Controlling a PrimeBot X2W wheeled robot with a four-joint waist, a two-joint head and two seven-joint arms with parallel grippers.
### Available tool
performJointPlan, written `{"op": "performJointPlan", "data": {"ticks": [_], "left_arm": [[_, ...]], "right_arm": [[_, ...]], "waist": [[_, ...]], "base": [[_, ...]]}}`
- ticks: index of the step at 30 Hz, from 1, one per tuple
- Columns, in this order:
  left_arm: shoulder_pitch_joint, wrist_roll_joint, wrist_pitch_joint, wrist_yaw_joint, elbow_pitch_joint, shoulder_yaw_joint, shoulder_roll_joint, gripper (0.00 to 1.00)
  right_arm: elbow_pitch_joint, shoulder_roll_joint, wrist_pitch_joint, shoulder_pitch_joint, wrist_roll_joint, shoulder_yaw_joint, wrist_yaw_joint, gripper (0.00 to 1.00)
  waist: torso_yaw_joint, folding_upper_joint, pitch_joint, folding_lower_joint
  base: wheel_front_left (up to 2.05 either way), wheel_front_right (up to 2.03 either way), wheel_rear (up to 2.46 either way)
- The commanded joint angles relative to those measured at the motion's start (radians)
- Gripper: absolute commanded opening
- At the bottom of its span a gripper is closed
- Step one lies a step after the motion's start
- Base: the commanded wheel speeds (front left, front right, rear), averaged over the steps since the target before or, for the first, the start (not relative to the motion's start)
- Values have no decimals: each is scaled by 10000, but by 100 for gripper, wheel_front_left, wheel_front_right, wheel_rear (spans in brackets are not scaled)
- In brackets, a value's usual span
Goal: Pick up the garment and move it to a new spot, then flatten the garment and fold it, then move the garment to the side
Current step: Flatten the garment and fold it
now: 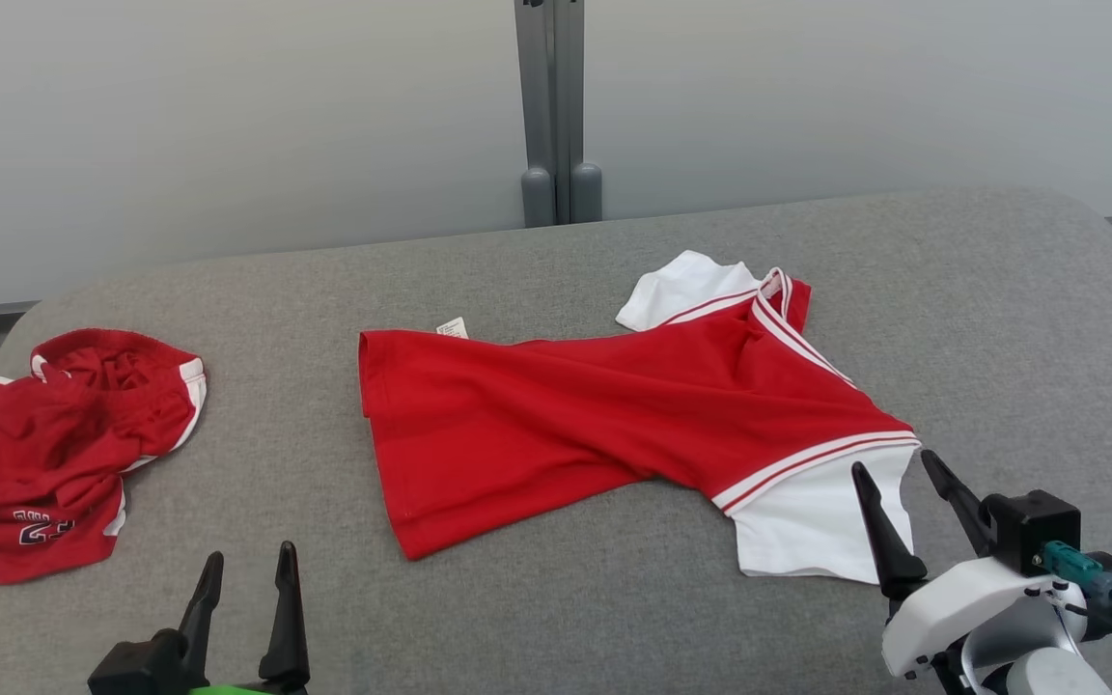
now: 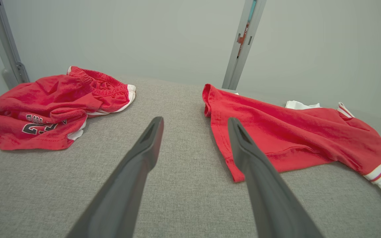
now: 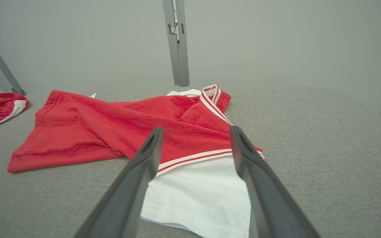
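The red shirt (image 1: 614,415) lies spread across the middle of the grey padded surface (image 1: 537,618). Its hem points toward the robot's left, and a white sleeve (image 1: 812,531) lies at its near right corner (a small label peeks out by the hem). A crumpled pair of red shorts (image 1: 54,454) sits well apart at the far left. The left gripper (image 1: 251,552) hovers near the front edge, jaws spread and empty. The right gripper (image 1: 894,461), jaws likewise spread, holds nothing, its tips at the edge of the near white sleeve.
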Motion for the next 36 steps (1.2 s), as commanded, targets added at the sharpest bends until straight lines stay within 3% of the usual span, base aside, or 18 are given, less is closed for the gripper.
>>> {"op": "performJointPlan", "data": {"ticks": [1,6,11,15,28,36], "left_arm": [[-233,4,-1,-22,79,-48,-10,100],[-834,-295,1056,-47,610,-528,-91,100],[-1898,-506,2590,257,1741,-1092,-151,100],[-2647,-829,3156,523,2614,-1444,-193,100],[-4426,-1765,3388,1733,4467,-2698,-202,100],[-5069,-1800,3126,2090,5282,-2959,-200,100]], "right_arm": [[-17,10,154,-63,35,-165,-14,100],[473,288,1803,-239,11,-960,-14,100],[1105,552,3577,-623,-263,-1463,-13,100],[1382,771,4326,-1036,-508,-1628,-13,100],[2512,1128,5042,-2006,-1372,-2067,-14,100],[3039,1185,5088,-2233,-1281,-1731,-13,100]], "waist": [[-5,0,29,0],[-24,0,201,0],[-67,0,528,0],[-212,0,871,0],[-384,0,1535,0],[-331,0,1679,0]], "base": [[0,0,0],[0,0,0],[0,0,0],[0,0,0],[0,0,0],[0,0,0]]}}
